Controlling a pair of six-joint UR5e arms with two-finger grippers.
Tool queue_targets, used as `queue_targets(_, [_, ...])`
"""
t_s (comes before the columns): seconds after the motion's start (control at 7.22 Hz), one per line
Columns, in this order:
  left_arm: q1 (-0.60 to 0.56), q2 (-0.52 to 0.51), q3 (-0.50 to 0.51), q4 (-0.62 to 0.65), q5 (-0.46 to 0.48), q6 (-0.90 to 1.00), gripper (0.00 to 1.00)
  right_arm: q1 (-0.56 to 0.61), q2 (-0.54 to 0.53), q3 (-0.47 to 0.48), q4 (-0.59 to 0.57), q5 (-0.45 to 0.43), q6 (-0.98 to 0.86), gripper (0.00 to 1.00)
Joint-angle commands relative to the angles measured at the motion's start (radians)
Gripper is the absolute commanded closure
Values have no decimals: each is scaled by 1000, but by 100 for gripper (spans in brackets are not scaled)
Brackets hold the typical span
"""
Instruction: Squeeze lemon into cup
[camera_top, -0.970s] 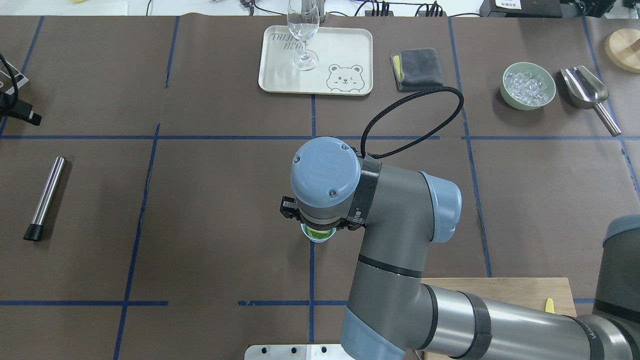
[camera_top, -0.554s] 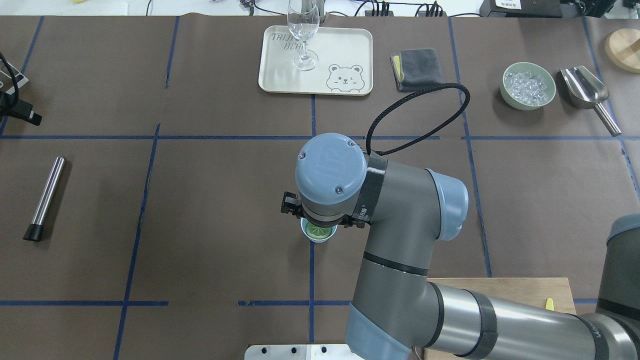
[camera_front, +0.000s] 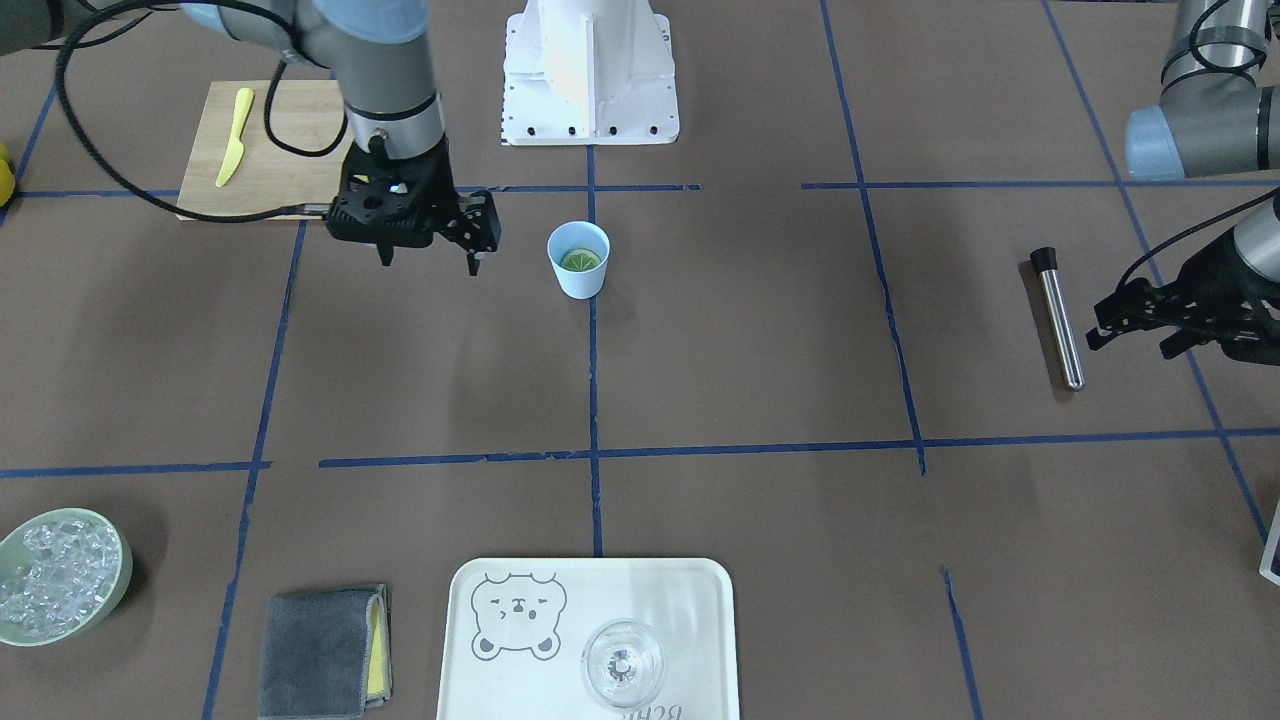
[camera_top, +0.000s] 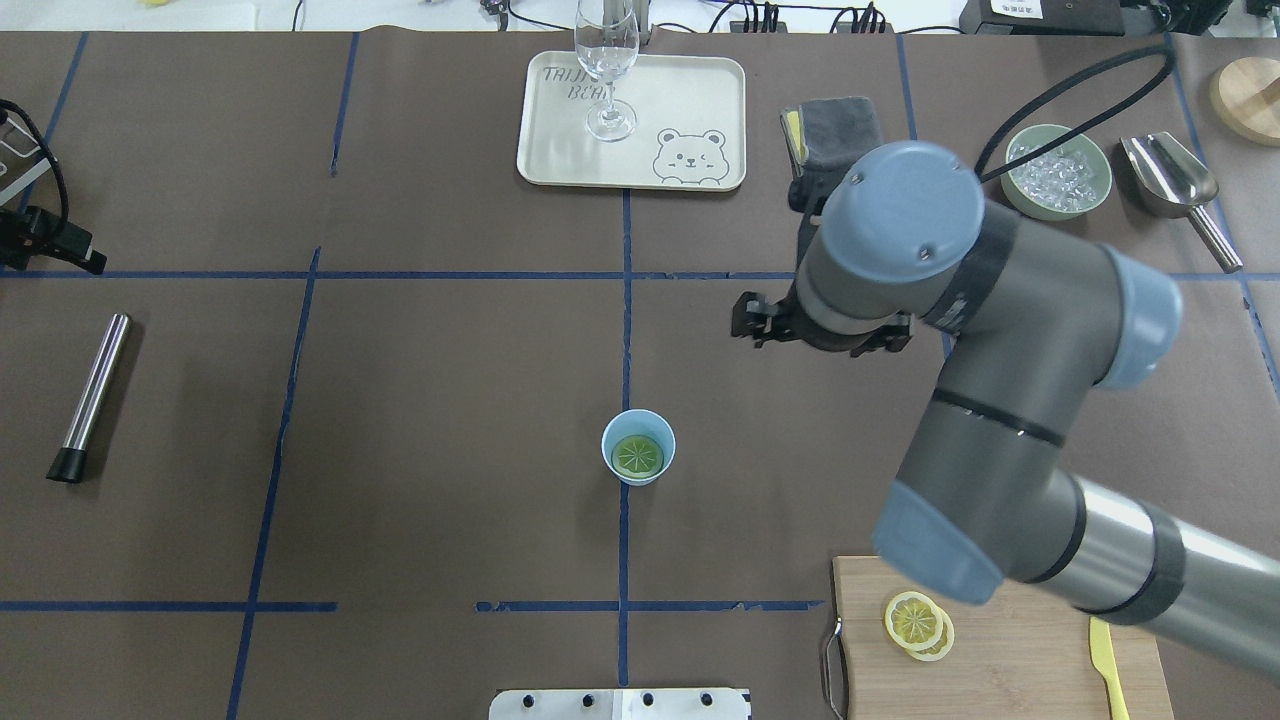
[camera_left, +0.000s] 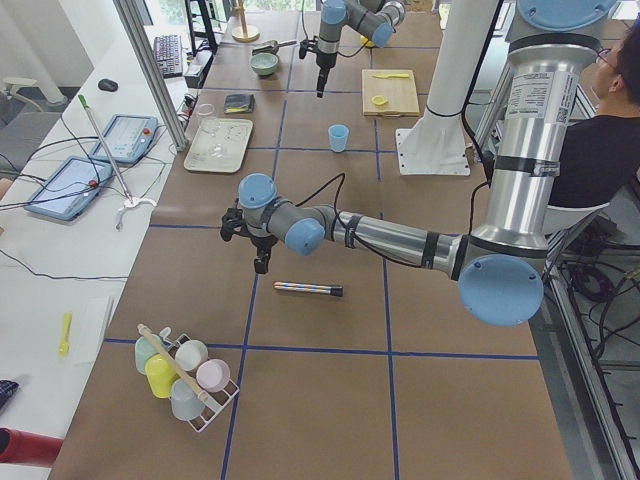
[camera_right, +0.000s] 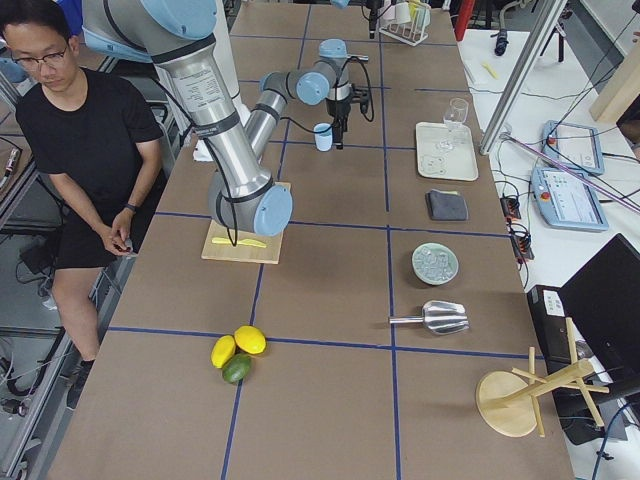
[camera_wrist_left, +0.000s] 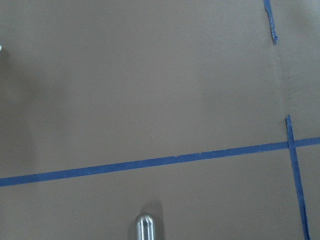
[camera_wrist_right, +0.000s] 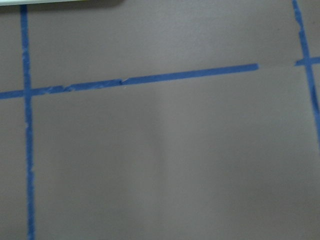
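**Q:** What has changed within the last second?
**A:** The right gripper (camera_front: 430, 258) was held directly over the cup (camera_top: 638, 447), so that most of the mouth was hidden in the overhead view. It has since been carried away toward the robot's right. It is now seen well apart from the cup, which is left uncovered.

**Q:** In what state are the hands found?
**A:** The jaws of the right gripper are spread wide, and nothing is held between them. The left gripper (camera_front: 1130, 345) is moving near the metal rod (camera_front: 1058, 325). Its jaws appear parted, and nothing is gripped.

**Q:** Where is the lemon located?
**A:** The lemon (camera_top: 638, 455) is seen lying flat inside the cup, below the rim, with its segmented face turned upward. The cup is stood upright on a blue tape line at mid-table. Two further slices (camera_top: 918, 622) are left on the cutting board (camera_top: 1000, 675) at the robot's right.

**Q:** What is implied for the task?
**A:** The release is judged complete, since the slice has been let go into the cup and the arm withdrawn. Whether juice was actually pressed out cannot be told, as no liquid is discernible. The task is taken to be still under way.
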Motion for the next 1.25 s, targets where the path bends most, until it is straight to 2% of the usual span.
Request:
queue_targets(0.0, [25,13,71,8,-1,-3,0,207,-95,4,4,150,-279,0])
queue_targets(0.28, [80,32,74,9,-1,-7,0,362,-199,-4,5,247,-564,0])
queue_targets(0.55, [168,26,74,9,8,-33,0,459,-250,-21,7,310,-715,0])
queue_targets(1.11, [173,36,93,11,9,-32,0,499,-284,-15,8,333,-759,0])
